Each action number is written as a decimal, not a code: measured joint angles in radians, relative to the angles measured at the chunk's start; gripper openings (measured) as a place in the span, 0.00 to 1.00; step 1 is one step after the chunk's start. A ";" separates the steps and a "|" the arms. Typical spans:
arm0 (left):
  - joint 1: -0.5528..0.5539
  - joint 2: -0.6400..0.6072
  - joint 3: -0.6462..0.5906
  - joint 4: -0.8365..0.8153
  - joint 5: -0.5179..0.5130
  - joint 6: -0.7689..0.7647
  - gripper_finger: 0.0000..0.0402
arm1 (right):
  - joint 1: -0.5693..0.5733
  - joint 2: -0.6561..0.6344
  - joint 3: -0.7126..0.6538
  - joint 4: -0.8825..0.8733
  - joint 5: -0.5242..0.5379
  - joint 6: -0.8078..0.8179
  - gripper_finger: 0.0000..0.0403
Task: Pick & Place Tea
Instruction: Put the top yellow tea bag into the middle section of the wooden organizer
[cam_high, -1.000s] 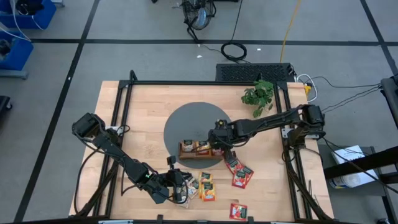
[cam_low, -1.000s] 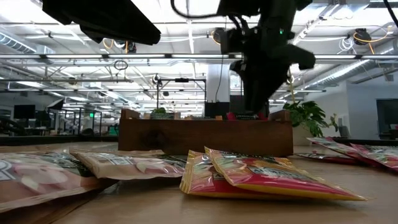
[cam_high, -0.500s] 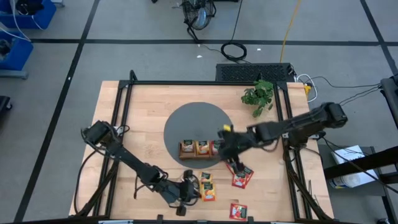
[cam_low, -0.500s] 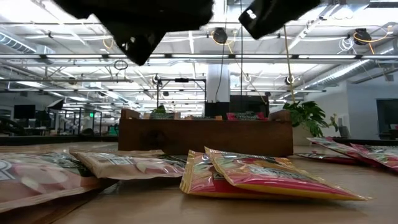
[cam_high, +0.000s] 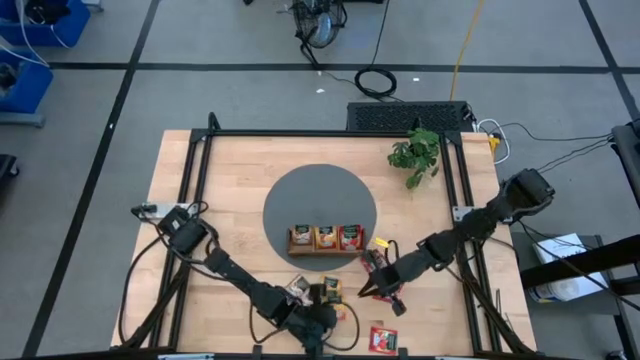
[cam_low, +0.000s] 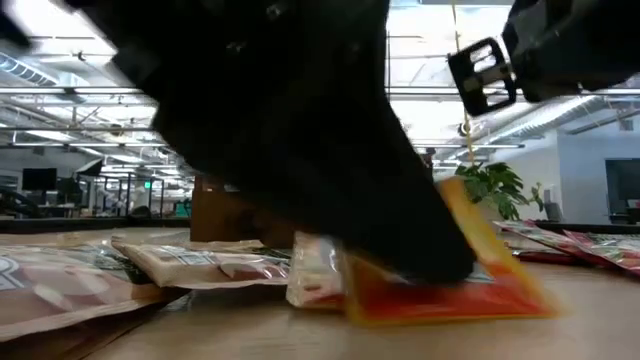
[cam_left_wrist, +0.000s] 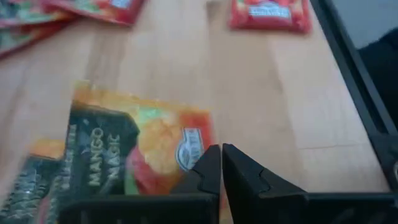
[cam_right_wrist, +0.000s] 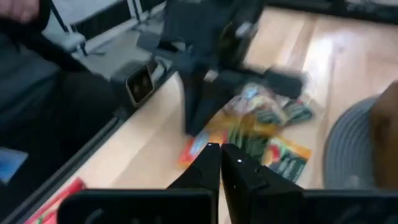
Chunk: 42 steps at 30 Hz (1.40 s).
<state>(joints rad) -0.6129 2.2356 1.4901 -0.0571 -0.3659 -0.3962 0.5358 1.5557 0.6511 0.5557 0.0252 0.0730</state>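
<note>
Several tea packets lie near the table's near edge. Among them is an orange packet (cam_left_wrist: 143, 143) marked Mango Magic, and my left gripper (cam_left_wrist: 221, 158) is down on it, shut. It points toward the table's right, where a red packet (cam_left_wrist: 268, 14) lies. The wooden tray (cam_high: 325, 249) on the grey round mat (cam_high: 320, 195) holds three packets. My right gripper (cam_right_wrist: 221, 152) is shut and empty, hovering over the red packets (cam_high: 392, 295) to the tray's near right and pointing at the pile. My left gripper's shut fingertips (cam_left_wrist: 210, 163) come down slanting onto the orange packet near its right end (cam_left_wrist: 198, 140). In the low view the packet (cam_low: 440, 300) lies under the dark gripper with its right end tipped up off the table.
Beige packets (cam_low: 200, 265) and more tea (cam_high: 325, 290) lie beside my left gripper. Another red packet (cam_high: 383, 340) sits at the near edge. A small plant (cam_high: 415, 152) stands far right. A black frame (cam_high: 300, 133) borders the table.
My right gripper has pulled back from the tray toward the near right and risen slightly over the red packets. My left gripper has swept along the near edge toward the right and come down on the orange packet, whose right end has tipped up.
</note>
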 joint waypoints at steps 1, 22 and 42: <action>0.001 0.000 0.017 -0.008 0.001 -0.009 0.05 | 0.002 0.026 0.008 0.003 -0.001 0.006 0.01; 0.002 0.007 0.040 -0.222 -0.005 -0.128 0.05 | -0.079 0.229 0.044 0.178 -0.106 0.256 0.26; 0.036 0.045 0.038 -0.154 -0.075 -0.008 0.05 | -0.085 0.231 0.043 -0.008 -0.053 0.494 0.32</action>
<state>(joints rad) -0.5764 2.2809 1.5279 -0.2107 -0.4414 -0.4037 0.4512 1.7870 0.6941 0.5476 -0.0273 0.5666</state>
